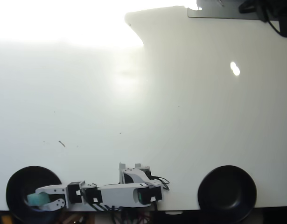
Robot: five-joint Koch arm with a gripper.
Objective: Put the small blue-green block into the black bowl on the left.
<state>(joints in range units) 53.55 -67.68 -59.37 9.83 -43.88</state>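
At the bottom left of the overhead view sits the black bowl (pixel 19 179), round and glossy. My gripper (pixel 35 199) reaches over its right half from the right, with the arm stretched low along the table's front edge. The small blue-green block (pixel 37 199) sits between the two white fingers (pixel 46 190), inside the bowl's outline. The fingers appear closed against the block. From this height I cannot tell whether the block touches the bowl's floor.
A second black bowl (pixel 226 191) of the same size sits at the bottom right. The arm's base (pixel 134 173) stands between the two bowls at the front edge. Strong glare washes out the white table (pixel 134 102) at the top left.
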